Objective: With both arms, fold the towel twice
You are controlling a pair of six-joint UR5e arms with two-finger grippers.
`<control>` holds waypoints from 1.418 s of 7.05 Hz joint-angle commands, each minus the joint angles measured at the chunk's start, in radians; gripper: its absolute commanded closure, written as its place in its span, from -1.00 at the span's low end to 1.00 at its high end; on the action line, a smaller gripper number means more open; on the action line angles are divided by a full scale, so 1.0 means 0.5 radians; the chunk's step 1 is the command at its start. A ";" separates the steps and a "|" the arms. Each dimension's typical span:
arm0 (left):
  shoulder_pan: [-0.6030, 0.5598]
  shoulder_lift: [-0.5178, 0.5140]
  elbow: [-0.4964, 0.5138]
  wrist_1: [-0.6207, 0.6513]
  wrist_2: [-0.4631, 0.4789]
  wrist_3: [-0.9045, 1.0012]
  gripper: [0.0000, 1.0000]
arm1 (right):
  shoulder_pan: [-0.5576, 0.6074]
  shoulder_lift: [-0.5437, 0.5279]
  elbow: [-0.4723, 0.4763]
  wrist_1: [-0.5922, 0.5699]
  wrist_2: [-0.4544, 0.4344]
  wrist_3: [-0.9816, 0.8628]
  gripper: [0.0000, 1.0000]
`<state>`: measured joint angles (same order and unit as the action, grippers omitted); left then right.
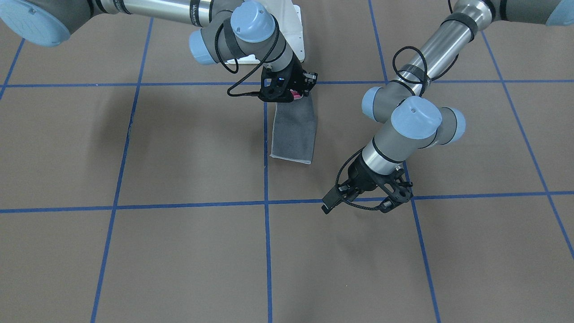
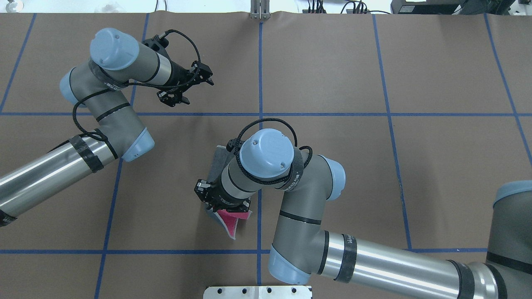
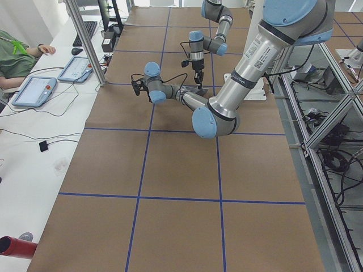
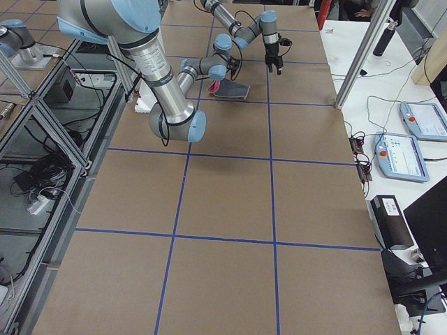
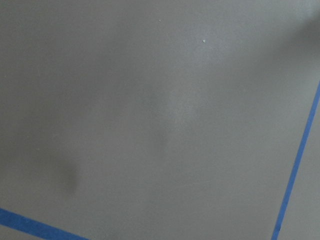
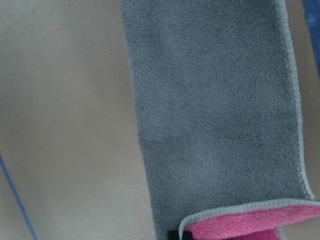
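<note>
Towel (image 1: pixel 293 130), folded once, awaits its second fold; your right pincer (image 1: pixel 296 93) is starting to open at one end; left pincer (image 2: pixel 189 88) seems released.

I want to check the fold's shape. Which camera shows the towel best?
Exterior front-facing: the towel lies as a whole grey strip, one end at the right gripper. The right wrist view is close but cropped; overhead, the right arm hides most of it; the side views show it tiny.
</note>
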<state>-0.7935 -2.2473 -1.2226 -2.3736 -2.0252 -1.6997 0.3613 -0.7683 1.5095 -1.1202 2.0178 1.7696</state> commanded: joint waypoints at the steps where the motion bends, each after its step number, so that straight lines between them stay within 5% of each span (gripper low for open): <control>1: -0.011 -0.003 0.000 0.001 -0.002 0.000 -0.98 | 0.029 0.006 0.079 -0.014 0.011 0.010 -1.00; 3: -0.051 0.000 -0.003 0.001 -0.027 0.003 -0.98 | 0.120 -0.061 0.180 -0.027 0.105 0.010 -1.00; 5: -0.195 0.030 -0.033 0.007 -0.247 0.000 -0.98 | 0.402 -0.297 0.328 -0.024 0.375 -0.090 -1.00; 10: 0.006 0.705 -0.888 0.026 -0.239 -0.045 -0.98 | 0.768 -0.509 0.295 0.004 0.327 -0.486 -1.00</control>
<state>-0.8442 -1.9671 -1.5643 -2.3639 -2.1521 -1.6789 0.7195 -1.0075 1.6638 -1.1199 2.1938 1.5385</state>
